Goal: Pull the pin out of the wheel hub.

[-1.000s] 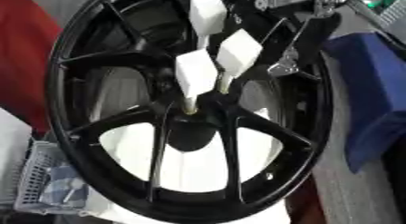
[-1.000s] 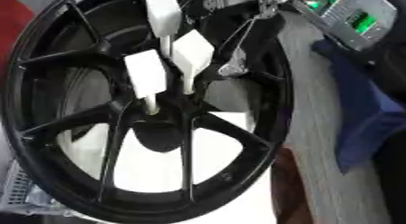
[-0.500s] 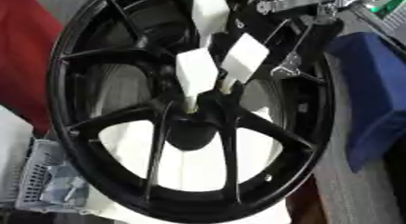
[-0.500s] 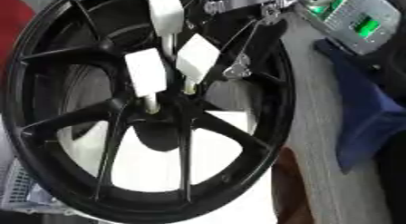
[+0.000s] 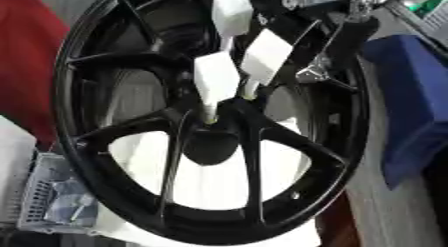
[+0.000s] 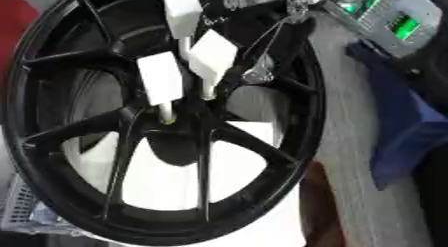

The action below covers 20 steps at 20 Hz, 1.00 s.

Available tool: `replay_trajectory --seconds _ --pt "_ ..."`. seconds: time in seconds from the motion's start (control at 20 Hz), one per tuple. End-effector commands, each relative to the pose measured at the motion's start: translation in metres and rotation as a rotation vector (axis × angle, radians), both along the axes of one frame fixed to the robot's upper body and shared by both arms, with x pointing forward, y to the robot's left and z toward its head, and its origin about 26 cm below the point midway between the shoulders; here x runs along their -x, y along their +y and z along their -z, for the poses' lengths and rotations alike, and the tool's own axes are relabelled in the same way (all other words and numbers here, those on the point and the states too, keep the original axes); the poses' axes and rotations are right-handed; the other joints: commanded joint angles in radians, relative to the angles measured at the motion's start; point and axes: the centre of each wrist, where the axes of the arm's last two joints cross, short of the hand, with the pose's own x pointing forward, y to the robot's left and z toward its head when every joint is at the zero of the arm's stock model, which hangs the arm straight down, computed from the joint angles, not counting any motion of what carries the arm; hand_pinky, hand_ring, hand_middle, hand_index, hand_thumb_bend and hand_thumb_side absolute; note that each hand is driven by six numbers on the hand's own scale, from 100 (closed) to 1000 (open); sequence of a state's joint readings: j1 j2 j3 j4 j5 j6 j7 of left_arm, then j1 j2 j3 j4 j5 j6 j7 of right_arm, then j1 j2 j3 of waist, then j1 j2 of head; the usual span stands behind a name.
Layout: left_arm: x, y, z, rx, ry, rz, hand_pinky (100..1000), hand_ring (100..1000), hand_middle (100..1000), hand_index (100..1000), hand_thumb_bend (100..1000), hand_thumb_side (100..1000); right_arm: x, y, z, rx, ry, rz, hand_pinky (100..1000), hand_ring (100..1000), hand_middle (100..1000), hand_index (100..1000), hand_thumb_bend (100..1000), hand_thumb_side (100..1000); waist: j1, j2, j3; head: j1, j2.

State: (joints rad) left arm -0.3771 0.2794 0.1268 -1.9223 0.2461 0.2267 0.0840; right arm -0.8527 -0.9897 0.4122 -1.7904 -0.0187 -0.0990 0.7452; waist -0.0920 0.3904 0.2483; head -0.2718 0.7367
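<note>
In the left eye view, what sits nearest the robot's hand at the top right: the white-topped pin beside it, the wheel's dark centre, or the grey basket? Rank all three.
From the right hand:
1. White-topped pin, just to its left.
2. Wheel centre, lower, mid-picture.
3. Grey basket, bottom left corner.

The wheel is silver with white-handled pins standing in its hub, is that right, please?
Not quite: the wheel is black, not silver, as the left eye view shows. The white-handled pins do stand in its hub.
</note>
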Motion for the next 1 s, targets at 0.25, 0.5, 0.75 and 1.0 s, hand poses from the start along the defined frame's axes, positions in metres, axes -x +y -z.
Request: replay_trajectory --seconds 0.25,0.5,0.75,1.0 --pt "0.004 0.004 -0.007 -0.011 -0.027 -0.020 753 670 546 711 272 646 0.005 -0.007 -0.027 -0.033 -0.015 0.012 798 579 446 625 172 100 0.003 -0.029 -0.009 -0.010 0.002" --pt "0.005 0.005 -0.006 -0.012 -0.023 -0.026 753 667 545 711 273 644 0.007 -0.009 -0.033 -0.040 -0.018 0.012 801 572 439 623 152 100 0.004 -0.032 -0.015 -0.012 0.003" --pt "0.006 0.009 -0.003 -0.015 -0.015 -0.049 753 666 544 711 273 644 0.024 -0.034 -0.054 -0.118 -0.080 0.040 804 569 441 627 125 100 0.009 -0.039 -0.041 -0.004 0.003" --pt "0.007 0.017 0.001 -0.012 -0.006 -0.089 752 665 544 711 273 640 0.036 -0.078 -0.061 -0.234 -0.106 0.143 818 566 436 638 100 100 0.034 -0.051 -0.082 0.040 -0.011"
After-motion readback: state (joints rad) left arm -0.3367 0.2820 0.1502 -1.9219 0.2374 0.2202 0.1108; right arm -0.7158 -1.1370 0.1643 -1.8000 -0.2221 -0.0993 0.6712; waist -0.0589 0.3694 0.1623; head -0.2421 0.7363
